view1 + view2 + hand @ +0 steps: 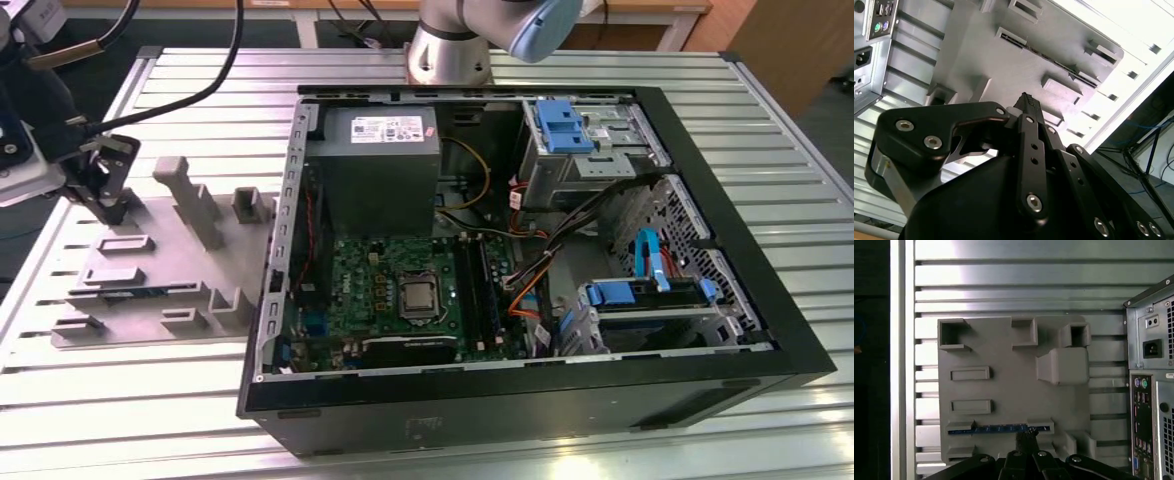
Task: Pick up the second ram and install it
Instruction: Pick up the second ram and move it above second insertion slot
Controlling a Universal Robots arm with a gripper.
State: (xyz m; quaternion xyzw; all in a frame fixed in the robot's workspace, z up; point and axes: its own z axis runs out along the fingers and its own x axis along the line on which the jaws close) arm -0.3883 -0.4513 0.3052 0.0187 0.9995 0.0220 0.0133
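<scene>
First wrist view: we see the second ram (pixel 999 429) slotted in the tray (pixel 1004 390), lying crosswise below our empty, pinched-together pincer (pixel 1026 435).

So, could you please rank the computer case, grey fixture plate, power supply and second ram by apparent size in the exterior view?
1. computer case
2. grey fixture plate
3. power supply
4. second ram, a thin strip lying in the plate

A grey plastic fixture tray (pixel 160 270) lies on the slatted metal table (pixel 134 400), at the exterior view's left of the open black computer case (pixel 534 410). The blue-green ram strip (pixel 999 429) lies in a tray slot.
</scene>
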